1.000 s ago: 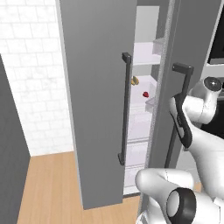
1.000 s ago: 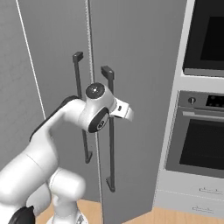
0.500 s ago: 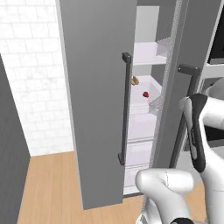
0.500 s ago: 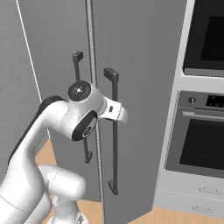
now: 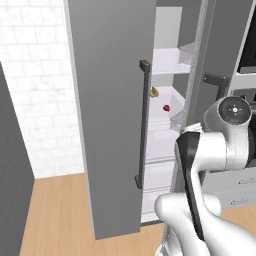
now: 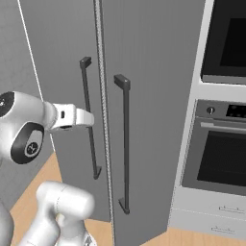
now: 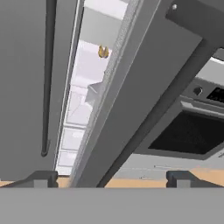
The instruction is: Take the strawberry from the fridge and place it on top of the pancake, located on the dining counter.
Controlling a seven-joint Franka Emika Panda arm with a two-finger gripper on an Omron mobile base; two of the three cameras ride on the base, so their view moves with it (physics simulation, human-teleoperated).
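Presently: strawberry (image 5: 166, 107), tiny, red, on white fridge (image 5: 110, 100) shelf behind right door ajar, just right of small yellow-brown food item (image 5: 154, 92). Likely light, soft, bruisable; best pinched gently across the middle. Claw (image 7: 112, 178) spread wide, empty, near right door handle (image 7: 148, 118).

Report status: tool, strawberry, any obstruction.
Tool open, empty. Strawberry on fridge shelf. Right door partly blocks opening.

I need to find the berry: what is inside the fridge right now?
Through the gap in the fridge, white shelves carry the strawberry and a small yellow-brown food item. The doors cover the rest of the interior.
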